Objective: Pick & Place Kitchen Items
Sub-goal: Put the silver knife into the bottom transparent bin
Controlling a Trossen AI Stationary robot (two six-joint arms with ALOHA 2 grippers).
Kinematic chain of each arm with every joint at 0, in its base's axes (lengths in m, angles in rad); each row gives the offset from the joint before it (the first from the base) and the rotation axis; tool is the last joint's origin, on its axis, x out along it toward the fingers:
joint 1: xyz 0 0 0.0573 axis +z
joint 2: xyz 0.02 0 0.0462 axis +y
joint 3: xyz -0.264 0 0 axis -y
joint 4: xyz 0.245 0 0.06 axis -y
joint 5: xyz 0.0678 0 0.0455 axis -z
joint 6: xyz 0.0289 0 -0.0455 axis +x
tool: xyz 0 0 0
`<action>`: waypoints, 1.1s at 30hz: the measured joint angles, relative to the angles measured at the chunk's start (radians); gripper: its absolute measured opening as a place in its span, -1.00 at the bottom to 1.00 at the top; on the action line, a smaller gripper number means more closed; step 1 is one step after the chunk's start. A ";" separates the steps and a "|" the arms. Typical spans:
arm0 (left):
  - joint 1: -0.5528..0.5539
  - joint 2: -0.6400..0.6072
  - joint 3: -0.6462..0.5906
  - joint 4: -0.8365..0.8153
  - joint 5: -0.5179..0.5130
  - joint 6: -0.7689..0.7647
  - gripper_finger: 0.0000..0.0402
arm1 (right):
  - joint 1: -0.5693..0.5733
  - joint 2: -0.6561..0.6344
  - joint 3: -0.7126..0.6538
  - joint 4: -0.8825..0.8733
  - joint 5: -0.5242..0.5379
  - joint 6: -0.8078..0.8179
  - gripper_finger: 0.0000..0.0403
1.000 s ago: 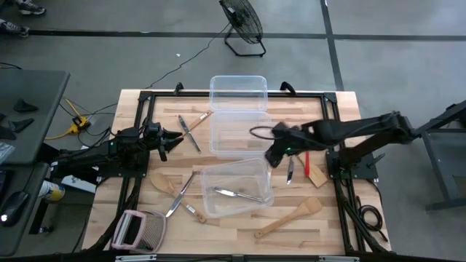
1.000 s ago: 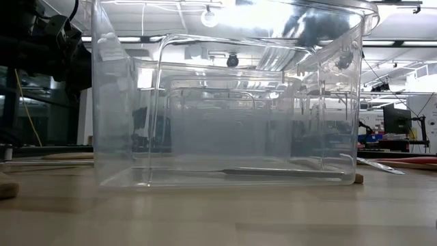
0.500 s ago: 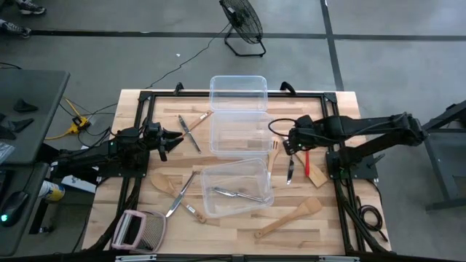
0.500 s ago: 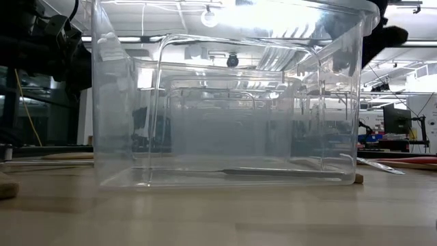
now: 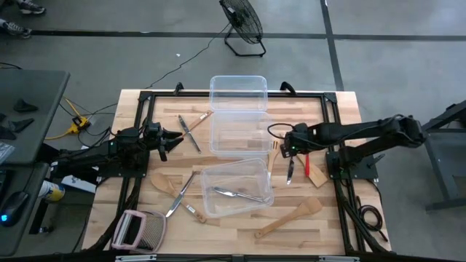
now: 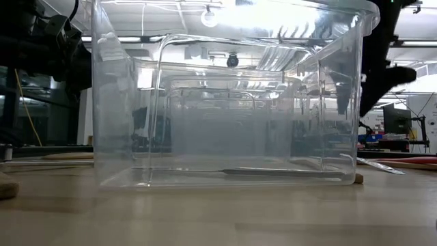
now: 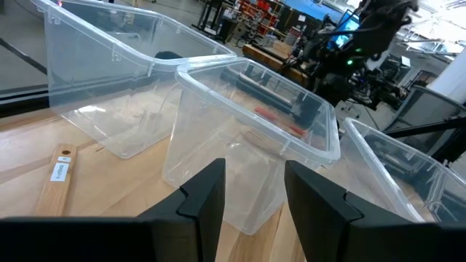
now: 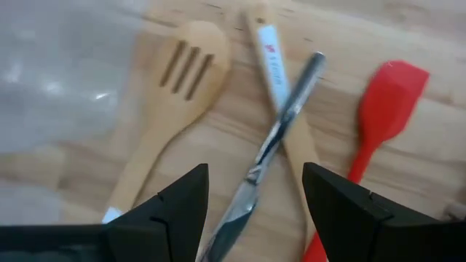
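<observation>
One piece of cutlery (image 5: 234, 193) lies in the near tub (image 5: 209, 178) (most utensils remain on the table (image 5: 320, 227)); my right hand (image 8: 253, 191) hovers open over the knife (image 8: 278, 135); left hand (image 7: 251, 193) open, idle.

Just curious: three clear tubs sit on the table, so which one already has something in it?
The nearest clear tub, at the table's front: silver cutlery lies inside. The other two look empty.

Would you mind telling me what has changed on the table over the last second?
The right gripper has moved off the near tub towards the table's right side. It now hovers, jaws open and empty, over the silver knife, slotted wooden spatula and red spatula. The left gripper, the tubs and the utensils have stayed put.
</observation>
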 joint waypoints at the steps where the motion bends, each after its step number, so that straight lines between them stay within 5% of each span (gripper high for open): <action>1: 0.000 0.000 0.000 0.000 0.000 0.000 -0.29 | -0.013 0.000 -0.011 0.007 -0.006 0.010 0.07; 18: 0.000 0.000 0.000 0.000 0.000 0.000 -0.29 | -0.074 0.198 -0.033 0.107 -0.155 0.221 0.07; 33: 0.000 0.000 0.000 0.000 0.000 0.000 -0.29 | -0.087 0.274 -0.033 0.121 -0.173 0.351 0.07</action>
